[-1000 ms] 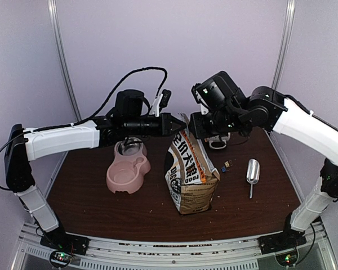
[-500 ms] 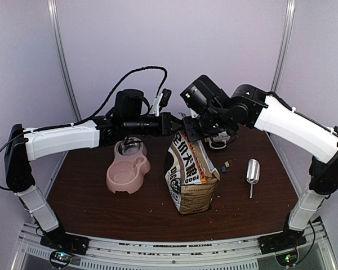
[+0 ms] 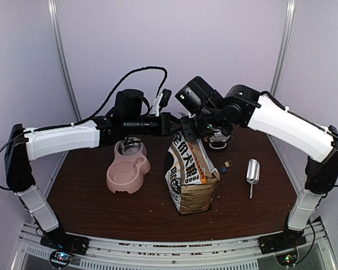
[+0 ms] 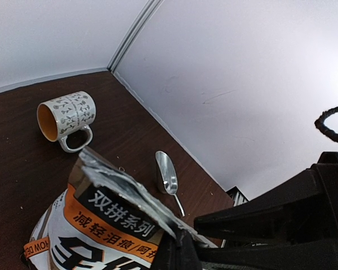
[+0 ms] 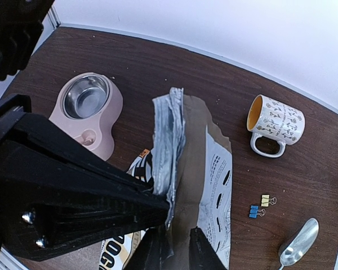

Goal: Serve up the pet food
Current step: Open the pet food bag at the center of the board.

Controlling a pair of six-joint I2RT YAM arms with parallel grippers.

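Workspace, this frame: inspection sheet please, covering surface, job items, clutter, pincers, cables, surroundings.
Surface: dark brown table, no spill seen.
Job's things: dog-food bag upright at centre, top pressed shut; pet food, nothing seen; pink double bowl left of it; silver scoop right of it.
Clutter: patterned mug on its side behind the bag; two binder clips between bag and scoop.
Pincers: left pincer shut on the bag's top edge; right pincer slightly open, straddling that edge.
Cables: black cable loops above the left arm.
Surroundings: pale walls.
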